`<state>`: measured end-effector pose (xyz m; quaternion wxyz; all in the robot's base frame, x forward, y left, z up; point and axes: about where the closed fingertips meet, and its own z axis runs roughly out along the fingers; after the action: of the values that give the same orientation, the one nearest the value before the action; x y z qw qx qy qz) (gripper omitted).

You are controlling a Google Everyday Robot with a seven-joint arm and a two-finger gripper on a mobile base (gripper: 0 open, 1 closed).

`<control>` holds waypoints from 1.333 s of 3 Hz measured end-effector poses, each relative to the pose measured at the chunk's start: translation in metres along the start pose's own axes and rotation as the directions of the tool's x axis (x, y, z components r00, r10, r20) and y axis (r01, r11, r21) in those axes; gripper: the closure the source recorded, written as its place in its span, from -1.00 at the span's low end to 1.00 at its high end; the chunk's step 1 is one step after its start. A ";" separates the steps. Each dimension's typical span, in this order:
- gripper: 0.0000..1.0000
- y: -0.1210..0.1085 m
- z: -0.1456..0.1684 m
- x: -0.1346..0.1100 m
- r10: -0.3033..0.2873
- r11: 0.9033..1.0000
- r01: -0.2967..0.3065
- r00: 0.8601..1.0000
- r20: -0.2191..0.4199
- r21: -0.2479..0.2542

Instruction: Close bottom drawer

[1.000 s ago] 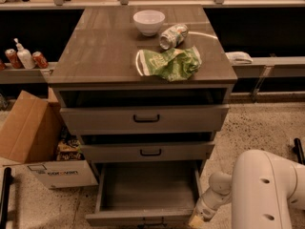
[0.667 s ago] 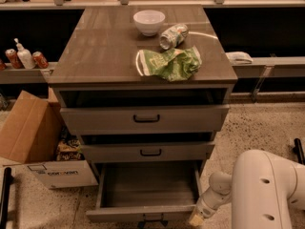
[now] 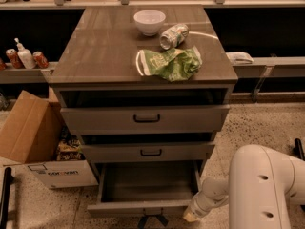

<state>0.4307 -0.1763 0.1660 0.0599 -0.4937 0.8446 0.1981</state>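
Note:
The bottom drawer (image 3: 145,207) is the lowest of the cabinet's three grey drawers. It stands pulled out, showing its empty grey box interior (image 3: 148,182). Its short front panel lies near the bottom edge of the view. My gripper (image 3: 152,220) shows as a pale shape at that panel's right corner, well right of the small black handle, plainly in view. My white arm (image 3: 209,199) reaches from the lower right only to the drawer's right front corner.
The top drawer (image 3: 145,119) and middle drawer (image 3: 150,151) are each slightly open. On the cabinet top are a white bowl (image 3: 149,22), a tipped can (image 3: 174,36) and a green bag (image 3: 169,63). An open cardboard box (image 3: 33,137) stands on the floor at left.
The bottom drawer's front panel has moved a little inward toward the cabinet. The arm has shifted with it.

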 end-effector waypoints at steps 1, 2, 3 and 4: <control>1.00 -0.014 0.010 -0.017 0.007 0.998 -0.010 0.998 0.055 0.055; 1.00 -0.014 0.010 -0.017 0.007 0.998 -0.010 0.998 0.056 0.056; 1.00 -0.022 0.013 -0.030 -0.055 0.995 0.047 0.994 0.094 0.089; 1.00 -0.046 0.012 -0.068 -0.155 0.981 0.122 0.960 0.234 0.151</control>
<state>0.5037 -0.1366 0.1623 0.2105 -0.5183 0.8056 0.1951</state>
